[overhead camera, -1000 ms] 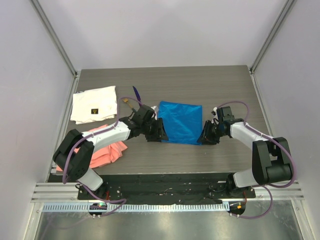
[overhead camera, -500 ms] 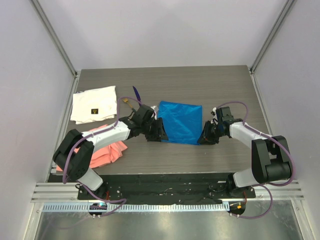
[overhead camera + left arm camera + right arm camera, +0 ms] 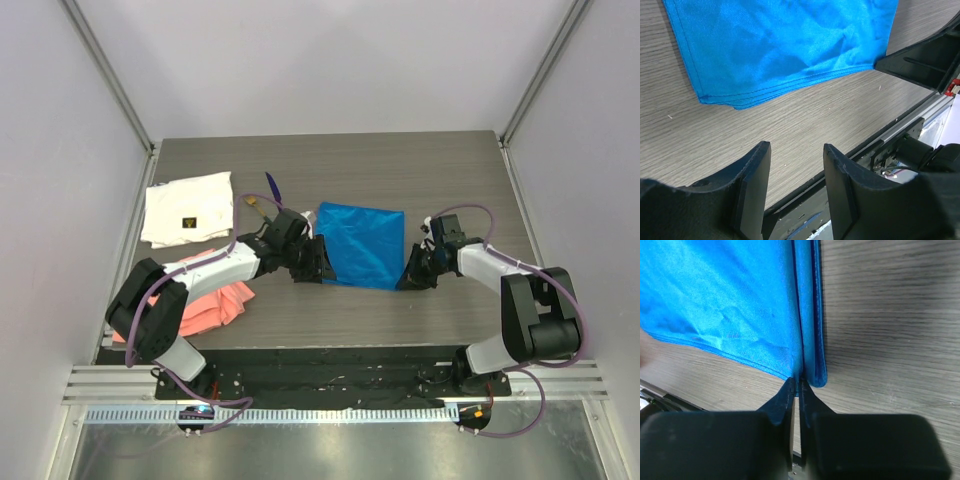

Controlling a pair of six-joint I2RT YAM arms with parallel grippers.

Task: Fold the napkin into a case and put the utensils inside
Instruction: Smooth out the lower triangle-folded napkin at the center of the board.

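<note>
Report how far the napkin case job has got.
Done: the napkin lies folded in stacked layers. In hand: the right gripper is pinched on its near right corner, while the left gripper hangs open short of the near left corner. Left: finishing the folding and loading the purple utensil and the tan-handled utensil, both out on the table.

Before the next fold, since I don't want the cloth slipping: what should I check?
1. Right gripper pinching the blue napkin's near right corner: ok.
2. Left gripper on the near left corner: not ok, open and short of it.
3. Napkin lying flat and folded: ok.
4. Purple utensil and tan-handled utensil off the napkin: ok.
5. Pinch catches every layer: cannot tell.
</note>
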